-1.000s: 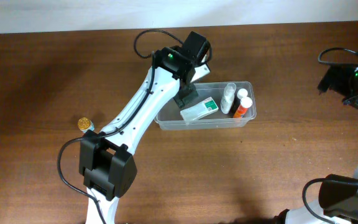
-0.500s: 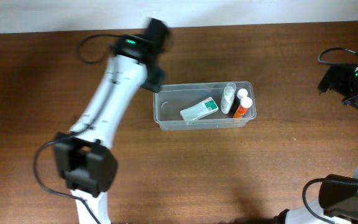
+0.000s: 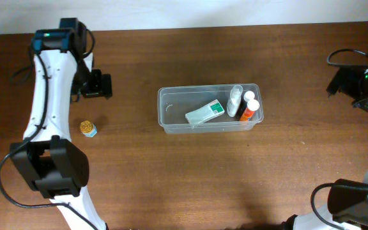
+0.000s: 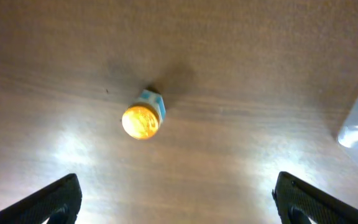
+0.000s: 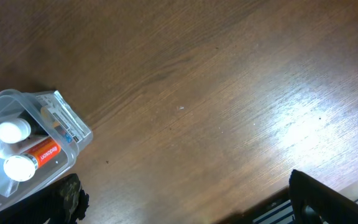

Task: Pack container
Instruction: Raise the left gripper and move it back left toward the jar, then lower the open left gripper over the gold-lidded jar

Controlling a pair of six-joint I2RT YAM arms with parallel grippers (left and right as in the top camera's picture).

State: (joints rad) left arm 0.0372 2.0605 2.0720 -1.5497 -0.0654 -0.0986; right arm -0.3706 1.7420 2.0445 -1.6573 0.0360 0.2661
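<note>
The clear plastic container sits mid-table holding a white and green box, a clear bottle and an orange bottle. Its corner shows in the right wrist view. A small gold-capped jar lies on the table at the left, also seen in the left wrist view. My left gripper is open and empty above the table, just beyond the jar. My right gripper is open and empty at the far right edge.
The brown wooden table fills the view. Black cables loop near the right arm. A pale wall strip runs along the far edge. A striped item lies at the table's edge in the right wrist view.
My left arm has swung from over the container far to the left, ending above the gold-capped jar. The right arm has not moved.
</note>
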